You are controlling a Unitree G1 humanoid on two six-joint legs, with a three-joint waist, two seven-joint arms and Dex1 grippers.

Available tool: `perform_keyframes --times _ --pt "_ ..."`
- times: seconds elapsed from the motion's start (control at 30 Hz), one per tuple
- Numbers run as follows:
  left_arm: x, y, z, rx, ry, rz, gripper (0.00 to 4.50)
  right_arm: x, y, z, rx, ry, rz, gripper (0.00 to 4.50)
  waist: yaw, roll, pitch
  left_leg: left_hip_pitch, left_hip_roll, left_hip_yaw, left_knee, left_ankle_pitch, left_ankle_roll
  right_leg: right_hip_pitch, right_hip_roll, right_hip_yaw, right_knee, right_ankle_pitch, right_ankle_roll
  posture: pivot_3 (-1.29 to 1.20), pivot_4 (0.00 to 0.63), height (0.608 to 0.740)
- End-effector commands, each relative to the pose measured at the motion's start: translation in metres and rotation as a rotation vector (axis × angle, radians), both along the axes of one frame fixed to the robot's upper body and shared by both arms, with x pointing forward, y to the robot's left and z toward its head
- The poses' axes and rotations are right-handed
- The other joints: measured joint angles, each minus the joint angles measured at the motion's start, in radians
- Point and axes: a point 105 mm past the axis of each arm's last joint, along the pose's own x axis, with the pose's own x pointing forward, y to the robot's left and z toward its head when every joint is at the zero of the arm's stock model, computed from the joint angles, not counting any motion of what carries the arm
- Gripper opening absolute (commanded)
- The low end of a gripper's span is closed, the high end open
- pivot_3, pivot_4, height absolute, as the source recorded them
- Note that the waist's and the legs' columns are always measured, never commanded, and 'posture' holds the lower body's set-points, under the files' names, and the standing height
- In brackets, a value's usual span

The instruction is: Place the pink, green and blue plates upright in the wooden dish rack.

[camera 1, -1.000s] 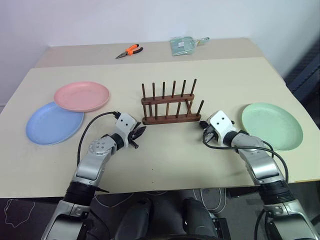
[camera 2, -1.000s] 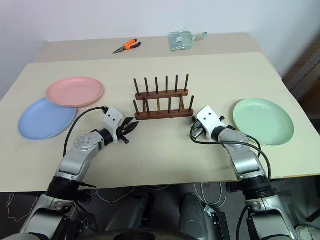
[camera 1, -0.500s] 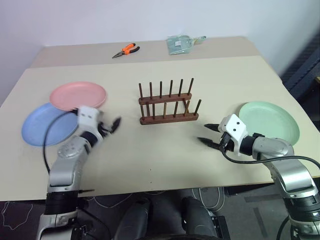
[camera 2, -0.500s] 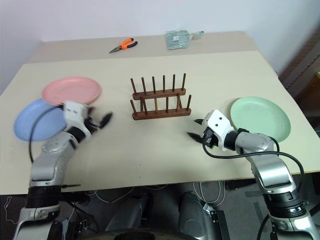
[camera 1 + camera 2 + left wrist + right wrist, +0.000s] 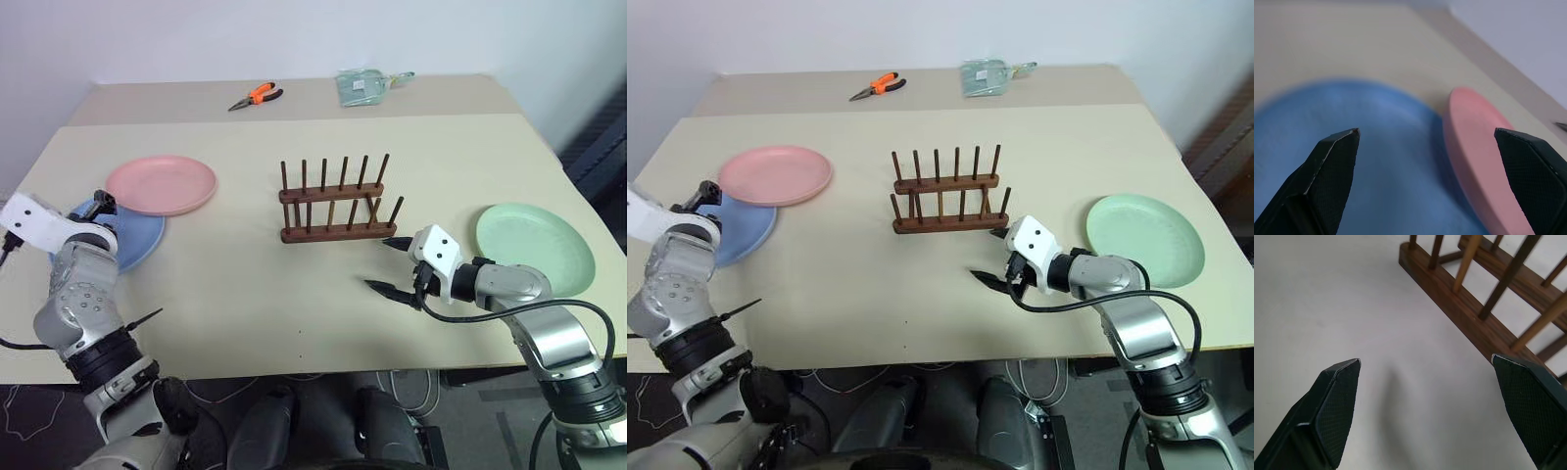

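1. The left claw (image 5: pixel 1425 161) is gaping wide and empty over the blue plate (image 5: pixel 137 240), likely lining up a grab.
2. The right claw (image 5: pixel 390 264) is hanging spread, empty, near the wooden dish rack (image 5: pixel 338 201).
3. The pink plate (image 5: pixel 162 184) is overlapping the blue one at left; the green plate (image 5: pixel 534 245) is lying flat at right on the desk (image 5: pixel 294 304).

no readable text, no labels, no numbers anywhere

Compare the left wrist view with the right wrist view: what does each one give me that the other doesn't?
Left wrist: the blue plate with the pink plate overlapping its edge, seen between the open left end effector fingers. Right wrist: the rack, its base bar and pegs, beyond the open right end effector. Both share the beige table and a pair of spread black fingers holding nothing.
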Motion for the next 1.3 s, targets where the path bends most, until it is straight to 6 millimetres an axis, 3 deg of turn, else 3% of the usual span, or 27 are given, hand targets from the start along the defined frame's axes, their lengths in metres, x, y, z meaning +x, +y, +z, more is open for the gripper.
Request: perform_keyframes --times 0.03,0.13,0.37,0.47,0.57,0.73,0.83,0.97,1.13,1.23,1.3 --pt "0.015 -0.006 0.011 -0.078 -0.071 -0.084 4.5 -0.001 0.006 0.009 0.015 -0.051 0.017 4.38 0.0 0.0 0.0 0.0 0.0 0.0 0.0 0.0 0.0 0.0 0.0 0.0 0.0 0.0 0.0 0.0 0.15 0.739" --pt "0.028 -0.014 0.008 -0.116 -0.074 -0.147 3.61 -0.001 0.004 0.009 0.012 -0.063 -0.001 4.45 0.0 0.0 0.0 0.0 0.0 0.0 0.0 0.0 0.0 0.0 0.0 0.0 0.0 0.0 0.0 0.0 0.15 0.739" --pt "0.037 -0.017 0.005 -0.169 -0.082 -0.161 0.04 -0.002 -0.001 0.011 0.012 -0.086 -0.039 4.45 -0.003 0.0 0.0 0.0 0.001 0.0 0.0 0.0 0.0 0.0 0.001 0.001 0.0 0.001 -0.002 0.0 0.15 0.739" --pt "0.036 -0.019 0.019 -0.154 -0.16 -0.182 0.04 -0.003 -0.006 0.014 -0.002 -0.104 -0.055 4.45 -0.001 0.0 0.0 0.0 0.001 0.0 0.0 0.0 -0.001 0.0 0.001 0.001 0.0 0.001 -0.002 0.0 0.15 0.739" --pt "0.029 -0.04 0.064 0.014 -0.334 -0.294 0.04 0.002 -0.021 0.034 -0.037 -0.161 -0.085 4.45 -0.001 -0.001 0.001 -0.002 0.001 0.001 0.001 0.0 -0.001 -0.001 0.001 0.001 -0.001 0.002 -0.003 0.0 0.15 0.739" --pt "0.028 -0.121 0.111 0.257 -0.435 -0.537 0.01 0.011 0.006 0.086 -0.039 -0.382 -0.002 4.48 -0.001 -0.002 0.001 -0.002 0.001 0.001 0.002 0.0 -0.001 -0.001 0.001 0.001 -0.001 0.004 -0.005 0.0 0.15 0.739" --pt "0.027 -0.171 0.131 0.262 -0.502 -0.658 0.01 0.022 0.031 0.113 -0.076 -0.578 0.034 4.48 -0.001 -0.002 0.001 -0.002 0.001 0.001 0.002 0.0 -0.001 0.0 0.001 0.001 -0.001 0.002 -0.003 0.0 0.15 0.739" --pt "0.027 -0.218 0.132 0.21 -0.491 -0.735 0.01 0.037 0.057 0.12 -0.23 -0.808 0.076 4.48 -0.004 -0.002 0.001 -0.002 0.001 0.001 0.001 0.0 -0.002 -0.001 0.002 0.001 -0.002 0.004 -0.005 0.0 0.15 0.739" --pt "0.024 -0.249 0.121 0.146 -0.444 -0.802 0.01 0.056 0.065 0.112 -0.351 -0.961 0.029 4.48 -0.003 -0.002 0.001 -0.003 0.001 0.001 0.001 0.003 -0.007 -0.002 0.002 0.002 -0.002 0.004 -0.005 0.0 0.15 0.739" --pt "0.022 -0.256 0.11 0.132 -0.404 -0.825 0.0 0.064 0.062 0.11 -0.441 -1.056 0.001 3.63 -0.003 -0.002 0.001 -0.003 0.001 0.002 0.001 0.003 -0.007 -0.003 0.003 0.003 -0.001 0.004 -0.005 0.0 0.15 0.739" --pt "0.021 -0.259 0.106 0.117 -0.388 -0.839 0.0 0.066 0.06 0.111 -0.451 -1.09 -0.012 2.56 -0.003 -0.002 0.001 -0.003 0.001 0.002 0.001 0.003 -0.007 -0.003 0.003 0.003 -0.001 0.004 -0.006 0.0 0.15 0.739"
